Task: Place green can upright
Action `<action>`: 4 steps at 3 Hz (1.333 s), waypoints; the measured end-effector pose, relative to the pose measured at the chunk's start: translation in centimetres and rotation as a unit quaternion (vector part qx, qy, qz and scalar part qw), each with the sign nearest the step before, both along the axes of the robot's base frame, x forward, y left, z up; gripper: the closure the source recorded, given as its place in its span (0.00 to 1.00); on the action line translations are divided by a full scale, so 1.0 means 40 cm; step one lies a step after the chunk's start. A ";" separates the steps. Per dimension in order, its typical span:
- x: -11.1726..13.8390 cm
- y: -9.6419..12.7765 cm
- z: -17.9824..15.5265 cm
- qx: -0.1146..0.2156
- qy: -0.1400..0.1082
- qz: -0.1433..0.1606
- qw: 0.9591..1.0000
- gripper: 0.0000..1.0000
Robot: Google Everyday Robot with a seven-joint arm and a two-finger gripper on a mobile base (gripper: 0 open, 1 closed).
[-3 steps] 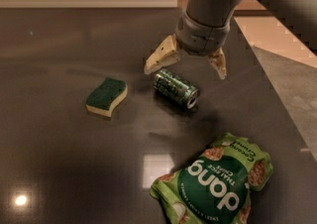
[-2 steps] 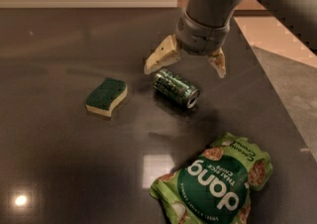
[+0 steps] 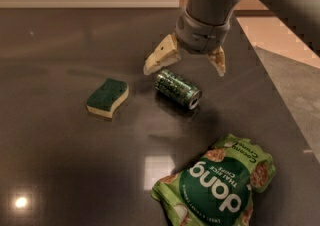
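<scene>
The green can (image 3: pixel 177 88) lies on its side on the dark tabletop (image 3: pixel 60 160), its silver end facing the front right. My gripper (image 3: pixel 185 66) hangs just above and behind it, open, with its two pale fingers spread to either side of the can's far end. One finger (image 3: pixel 161 56) is at the can's left and the other (image 3: pixel 218 61) at its right. Neither finger touches the can.
A green-topped sponge (image 3: pixel 107 98) lies to the left of the can. A large green "dang" chips bag (image 3: pixel 220 185) lies at the front right. The table's right edge (image 3: pixel 280 105) runs diagonally, with floor beyond it.
</scene>
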State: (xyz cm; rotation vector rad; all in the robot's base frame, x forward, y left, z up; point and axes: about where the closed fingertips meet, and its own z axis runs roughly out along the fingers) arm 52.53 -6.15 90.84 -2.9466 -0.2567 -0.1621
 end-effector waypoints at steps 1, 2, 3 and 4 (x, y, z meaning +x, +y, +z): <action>-0.004 0.024 -0.003 -0.008 0.010 0.075 0.997 0.00; -0.004 0.035 -0.021 -0.030 0.009 0.156 0.987 0.00; -0.011 0.028 -0.048 -0.064 0.004 0.211 0.975 0.00; -0.011 0.005 -0.073 -0.088 0.001 0.239 0.967 0.00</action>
